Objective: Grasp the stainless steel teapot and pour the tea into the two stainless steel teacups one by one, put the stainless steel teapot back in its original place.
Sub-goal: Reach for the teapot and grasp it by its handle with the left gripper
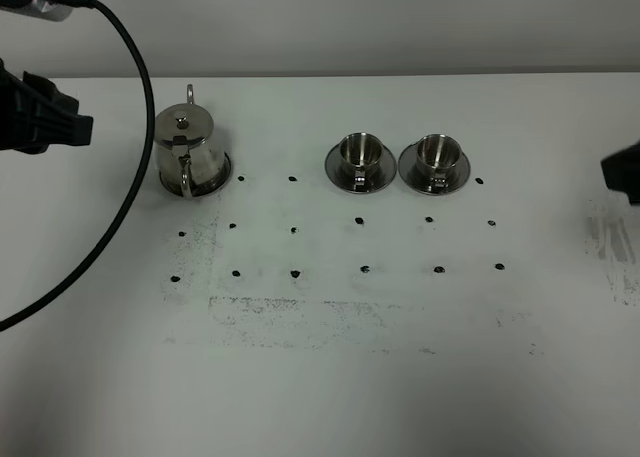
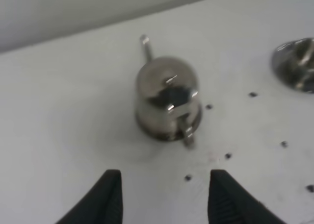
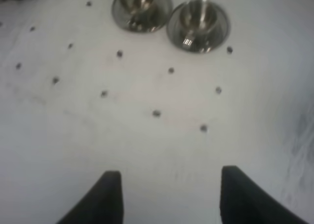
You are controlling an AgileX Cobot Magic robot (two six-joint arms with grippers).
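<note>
The stainless steel teapot [image 1: 186, 147] stands upright on the flat steel disc [image 1: 224, 171] at the back left, spout toward the wall and loop handle toward the front. In the left wrist view the teapot [image 2: 168, 99] is ahead of my left gripper [image 2: 164, 187], which is open, empty and apart from it. The two stainless steel teacups [image 1: 359, 153] [image 1: 433, 154] stand on their saucers, side by side, at the back centre-right. My right gripper [image 3: 169, 187] is open and empty, well short of the cups [image 3: 141, 1] [image 3: 197, 18]. No tea shows.
The white table [image 1: 320, 377] carries a grid of small black dots [image 1: 295, 274] and grey scuff marks. A black cable [image 1: 133, 177] loops down from the left arm [image 1: 45, 117]. The right arm [image 1: 622, 172] shows at the right edge. A wall runs behind.
</note>
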